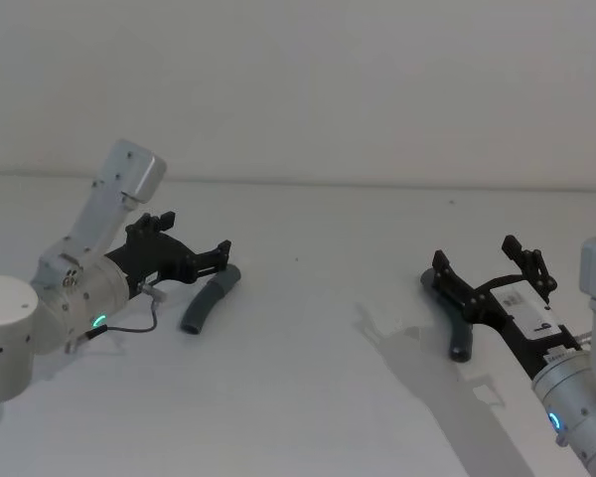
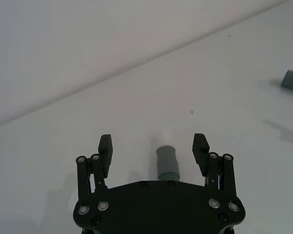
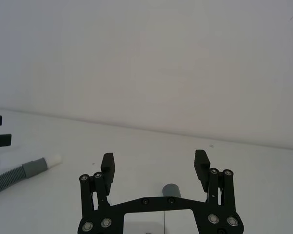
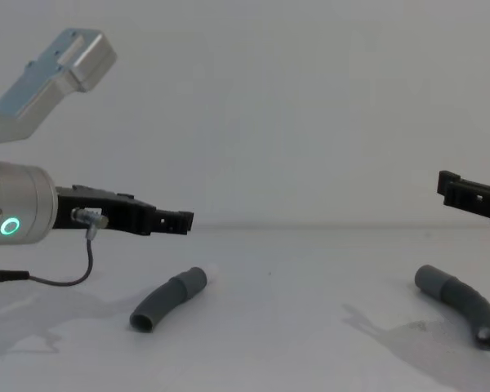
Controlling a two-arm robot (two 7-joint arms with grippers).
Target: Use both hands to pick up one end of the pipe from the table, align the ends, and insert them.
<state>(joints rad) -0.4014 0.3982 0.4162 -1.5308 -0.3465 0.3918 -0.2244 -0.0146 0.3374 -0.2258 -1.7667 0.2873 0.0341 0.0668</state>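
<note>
A small white label (image 1: 536, 314) sits on the back of the right hand (image 1: 475, 253), and its print is too small to read; no other writing can be made out. The tabletop (image 1: 318, 397) is plain matt white with a few tiny dark specks, and it meets a bare pale wall (image 1: 298, 79) behind. The left hand (image 1: 193, 237), on a silver wrist with a green ring light (image 4: 12, 226) and a thin grey cable (image 4: 65, 278), hangs above the tabletop with its fingers spread wide over the far end of the left pipe piece (image 1: 209, 301), not touching it. That piece lies flat, its far cuff tipped white. The right hand also stands wide, poised over the right pipe piece (image 4: 460, 302), which lies curved on the tabletop well apart from the other.
</note>
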